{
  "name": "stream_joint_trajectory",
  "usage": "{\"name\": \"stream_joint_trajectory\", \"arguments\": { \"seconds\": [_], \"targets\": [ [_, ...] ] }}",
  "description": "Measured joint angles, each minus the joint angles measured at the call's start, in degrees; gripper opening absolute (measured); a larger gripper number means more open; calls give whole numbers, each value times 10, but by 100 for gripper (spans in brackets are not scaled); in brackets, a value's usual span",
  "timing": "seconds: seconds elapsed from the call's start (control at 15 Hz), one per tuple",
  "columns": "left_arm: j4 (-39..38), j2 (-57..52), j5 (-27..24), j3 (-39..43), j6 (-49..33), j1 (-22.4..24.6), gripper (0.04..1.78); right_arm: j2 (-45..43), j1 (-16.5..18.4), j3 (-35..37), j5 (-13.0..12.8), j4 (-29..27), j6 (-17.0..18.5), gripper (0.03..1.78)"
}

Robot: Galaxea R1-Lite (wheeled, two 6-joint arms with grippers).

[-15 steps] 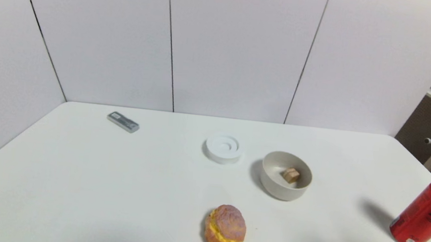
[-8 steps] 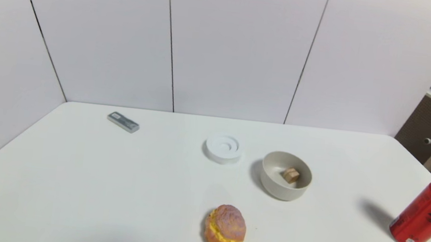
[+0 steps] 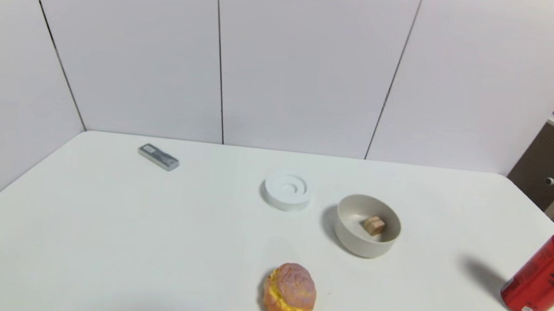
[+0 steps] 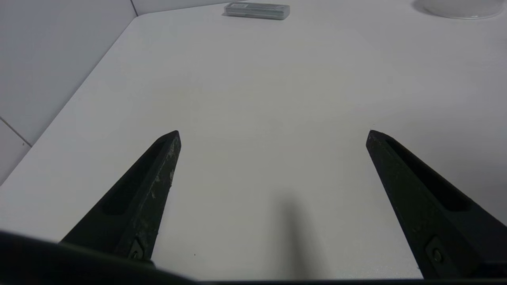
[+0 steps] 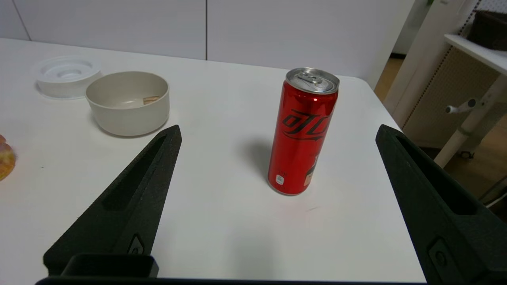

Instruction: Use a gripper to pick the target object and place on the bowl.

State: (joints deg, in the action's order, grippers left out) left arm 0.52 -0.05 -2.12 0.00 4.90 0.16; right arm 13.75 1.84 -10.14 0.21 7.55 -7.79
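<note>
The small light-brown wooden cube (image 3: 374,225) lies inside the beige-grey bowl (image 3: 351,235) right of the table's middle. In the right wrist view the bowl (image 5: 119,114) shows far off with the cube's top (image 5: 150,100) just visible over its rim. Neither gripper shows in the head view. My left gripper (image 4: 273,134) is open and empty over bare table at the near left. My right gripper (image 5: 277,132) is open and empty at the near right, with a red can between its fingers farther off.
A red soda can (image 3: 547,276) stands at the right edge, also in the right wrist view (image 5: 305,130). A cream-puff bun (image 3: 289,294) lies near the front middle. A white ring disc (image 3: 287,191) sits left of the bowl. A grey bar (image 3: 158,156) lies far left, also in the left wrist view (image 4: 256,10).
Faint shadows at the table's near edge have shrunk away. The objects on the table have not moved.
</note>
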Motion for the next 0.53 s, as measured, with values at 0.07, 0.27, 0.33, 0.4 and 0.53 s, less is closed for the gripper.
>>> {"name": "stream_joint_trajectory", "arguments": {
  "seconds": [0.07,0.27,0.33,0.4,0.53],
  "targets": [
    [0,0,0,0,0,0,169,-3,0,16,1,25,-7,169],
    [0,0,0,0,0,0,169,-6,0,20,1,27,-7,169],
    [0,0,0,0,0,0,169,-6,0,18,1,30,-7,169],
    [0,0,0,0,0,0,169,-7,0,19,1,38,-8,169],
    [0,0,0,0,0,0,169,-19,-4,32,1,38,-9,169]
  ]
}}
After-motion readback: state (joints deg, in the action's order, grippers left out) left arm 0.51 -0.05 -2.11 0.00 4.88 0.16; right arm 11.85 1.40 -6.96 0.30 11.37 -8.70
